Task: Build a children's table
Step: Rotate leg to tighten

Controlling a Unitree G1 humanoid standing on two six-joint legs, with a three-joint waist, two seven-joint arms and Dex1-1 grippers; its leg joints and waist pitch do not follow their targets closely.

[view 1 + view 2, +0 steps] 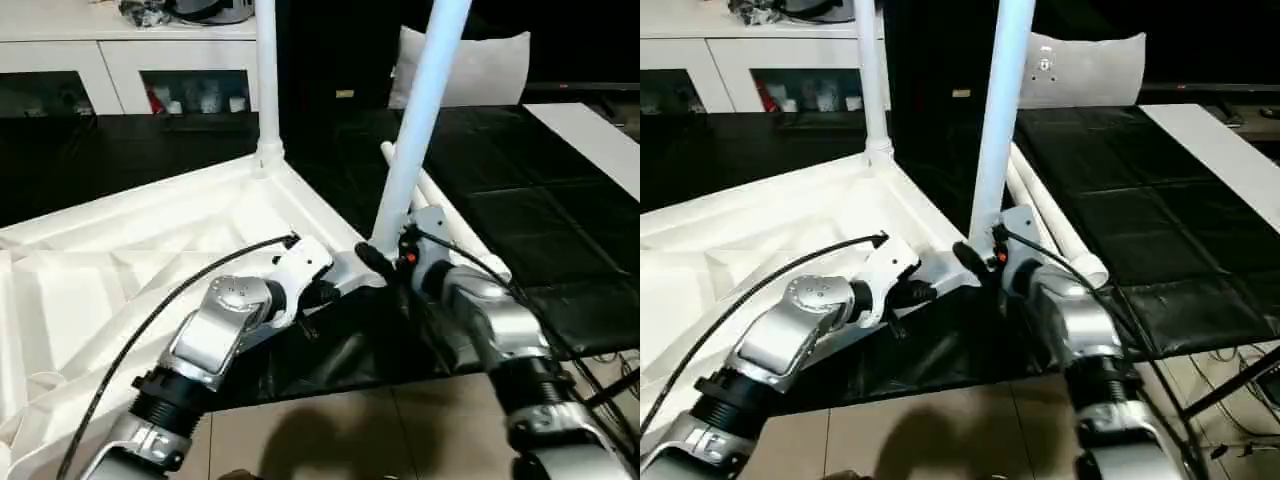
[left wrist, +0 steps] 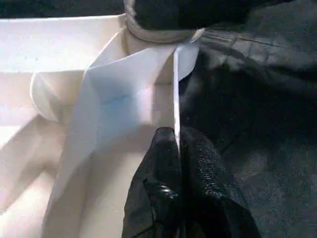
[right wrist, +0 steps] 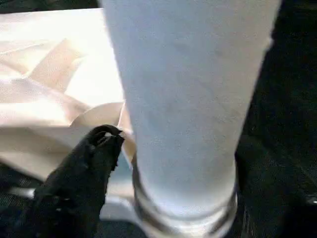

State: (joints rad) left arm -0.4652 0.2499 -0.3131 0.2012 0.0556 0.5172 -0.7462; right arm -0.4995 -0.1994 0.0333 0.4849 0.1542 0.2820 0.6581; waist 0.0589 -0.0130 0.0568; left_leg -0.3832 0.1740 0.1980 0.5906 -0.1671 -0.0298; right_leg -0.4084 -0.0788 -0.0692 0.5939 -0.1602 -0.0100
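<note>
Left eye view gave you the upturned table top (image 1: 120, 260) on the black mat (image 1: 560, 230), one leg (image 1: 268, 70) upright at its far corner. Your left gripper (image 2: 177, 148) pinched the top's rim; your right gripper (image 1: 385, 265), jaws apart, flanked the near-corner leg (image 1: 425, 100).

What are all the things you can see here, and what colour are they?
Table top: one, white, upside down, ribs showing, on the black surface.
Standing legs: two, white; far one upright in the far corner, near one leaning, at the near corner.
Loose legs: white, lying on the black surface beside the top; number unclear.
Pillow: one, white, at the back.
Cabinets: white, glass doors, back left.
Black surface: one.
Left hand: black, pinching the top's rim.
Right hand: black, at the near leg's base.
</note>
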